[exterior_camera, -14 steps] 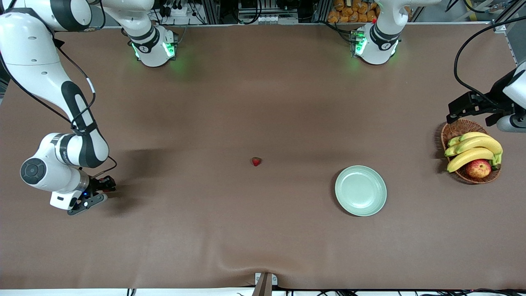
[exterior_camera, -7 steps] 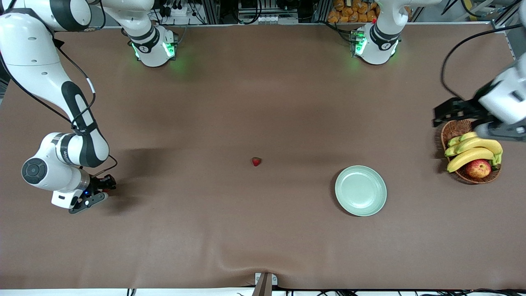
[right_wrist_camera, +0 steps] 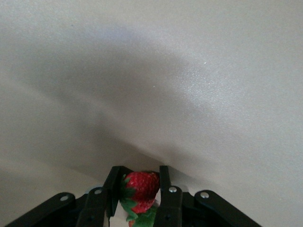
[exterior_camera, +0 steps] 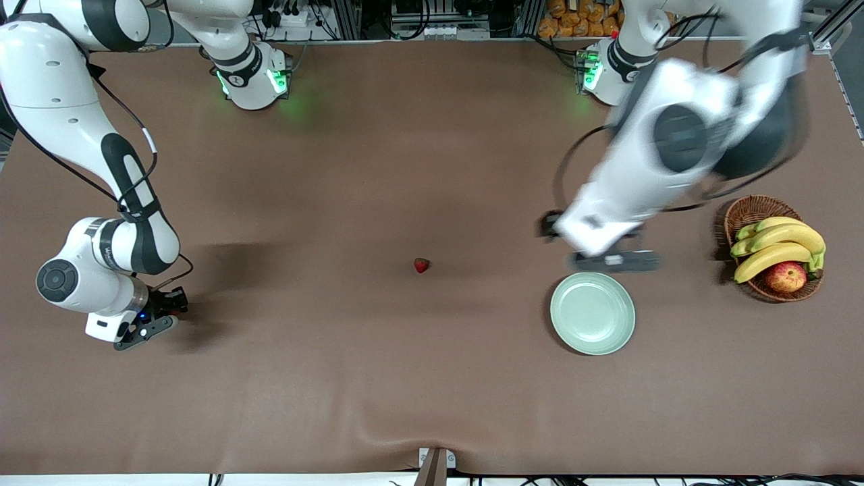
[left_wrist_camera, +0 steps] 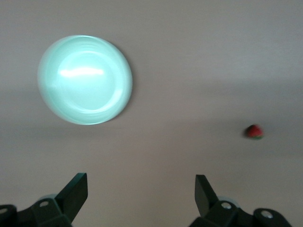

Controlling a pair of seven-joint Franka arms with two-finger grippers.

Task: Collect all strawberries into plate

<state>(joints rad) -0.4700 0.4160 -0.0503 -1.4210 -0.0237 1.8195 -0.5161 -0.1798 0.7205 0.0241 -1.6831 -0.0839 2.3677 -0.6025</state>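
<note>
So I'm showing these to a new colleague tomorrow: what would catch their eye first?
Probably the left arm sweeping in, its open left tool over the table beside the empty mint-green plate. Next, the right tool low at the right arm's end of the table, closed around a strawberry. Another strawberry lies alone mid-table.

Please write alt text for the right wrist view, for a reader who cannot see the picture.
The right pincer is closed on a red strawberry with green leaves, held between its two black fingers. The rest of the picture shows only the plain table surface, crossed by a soft shadow.
</note>
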